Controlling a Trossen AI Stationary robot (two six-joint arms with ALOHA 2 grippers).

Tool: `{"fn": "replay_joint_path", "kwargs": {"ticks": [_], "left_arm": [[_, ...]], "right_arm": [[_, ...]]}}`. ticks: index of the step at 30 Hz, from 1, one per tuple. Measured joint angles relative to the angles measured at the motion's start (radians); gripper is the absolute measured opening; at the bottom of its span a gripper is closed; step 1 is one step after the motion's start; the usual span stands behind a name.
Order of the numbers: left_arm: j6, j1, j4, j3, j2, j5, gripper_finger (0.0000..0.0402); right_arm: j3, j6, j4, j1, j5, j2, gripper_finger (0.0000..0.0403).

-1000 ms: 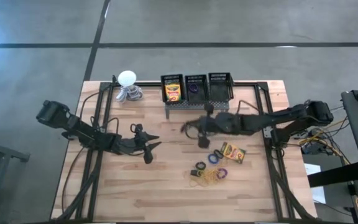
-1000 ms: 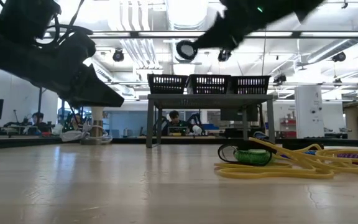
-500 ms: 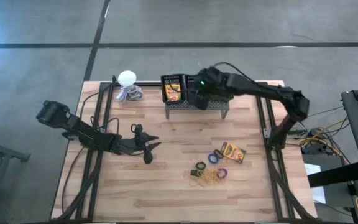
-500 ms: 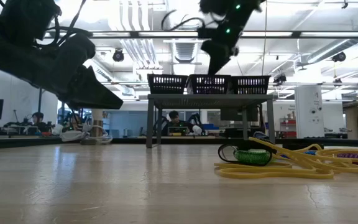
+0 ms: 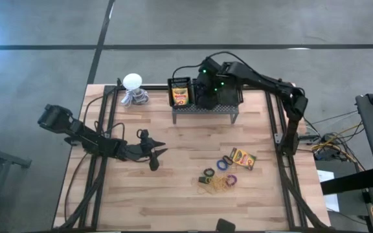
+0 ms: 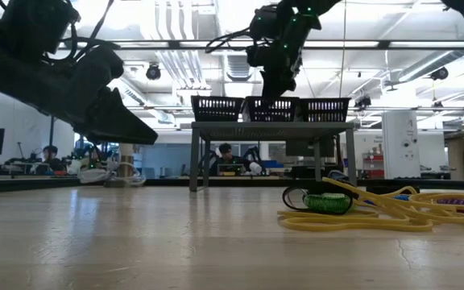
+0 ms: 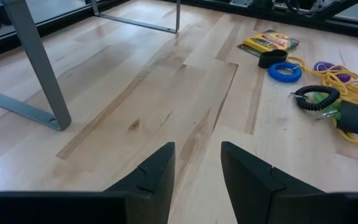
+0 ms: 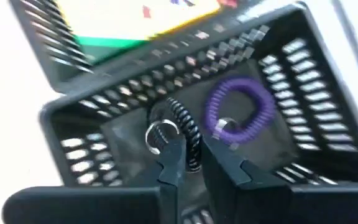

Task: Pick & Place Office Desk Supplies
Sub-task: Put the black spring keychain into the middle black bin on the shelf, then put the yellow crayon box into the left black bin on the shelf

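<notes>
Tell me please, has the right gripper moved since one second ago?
Yes. In the high view the right gripper went from above the bare table up to the middle basket of the rack, beside the crayon box.

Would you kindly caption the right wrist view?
Right pincer lowers a black coil ring into the basket beside a purple ring.

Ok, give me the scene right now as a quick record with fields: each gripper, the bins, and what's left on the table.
right gripper: over the middle bin, black coil ring between its fingers
left gripper: open, above bare table, waiting
middle bin contents: purple coil ring
left bin: crayon box
loose on table: crayon box, blue ring, yellow rubber bands
</notes>
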Motion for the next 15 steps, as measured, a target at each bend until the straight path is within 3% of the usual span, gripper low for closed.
{"fn": "replay_joint_path", "kwargs": {"ticks": [3, 9, 15], "left_arm": [[-0.001, 0.0, -0.004, 0.0, 0.0, 0.003, 0.0135], [-0.001, 0.0, -0.009, 0.0, 0.0, 0.004, 0.0136], [-0.02, 0.0, -0.022, 0.0, 0.0, 0.004, 0.0136]], "right_arm": [[0.007, 0.001, -0.026, -0.017, -0.06, 0.0, 0.0083], [0.0, 0.017, -0.023, -0.032, -0.042, -0.001, 0.0135], [-0.011, 0.022, -0.012, 0.028, -0.009, -0.088, 0.0149]]}}
